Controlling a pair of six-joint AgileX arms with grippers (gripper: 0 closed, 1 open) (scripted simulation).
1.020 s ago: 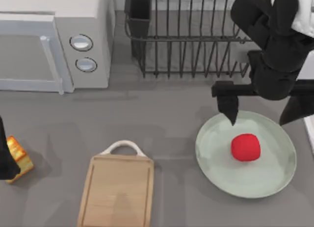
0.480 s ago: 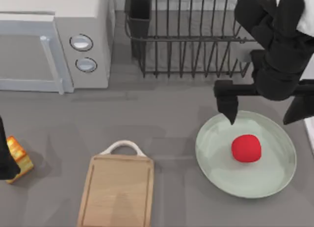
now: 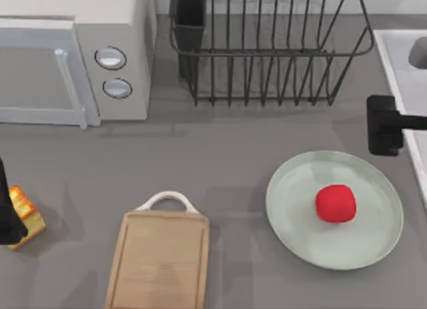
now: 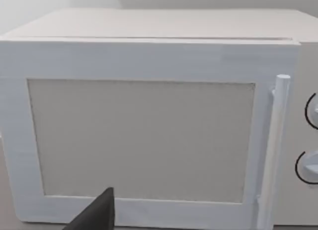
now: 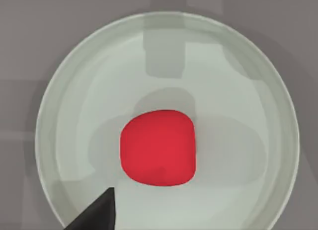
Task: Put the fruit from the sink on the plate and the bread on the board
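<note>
Our left gripper (image 3: 7, 215) is cut off at the tabletop's left edge, hiding part of one golden-topped bread cube (image 3: 25, 214); we cannot tell its grip. One round red fruit (image 3: 335, 203) sits on the mint-green plate (image 3: 293, 219). One wooden board (image 3: 159, 262) lies bare.

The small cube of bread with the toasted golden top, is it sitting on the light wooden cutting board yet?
No, the bread sits on the grey table at its left edge, apart from the wooden cutting board.
</note>
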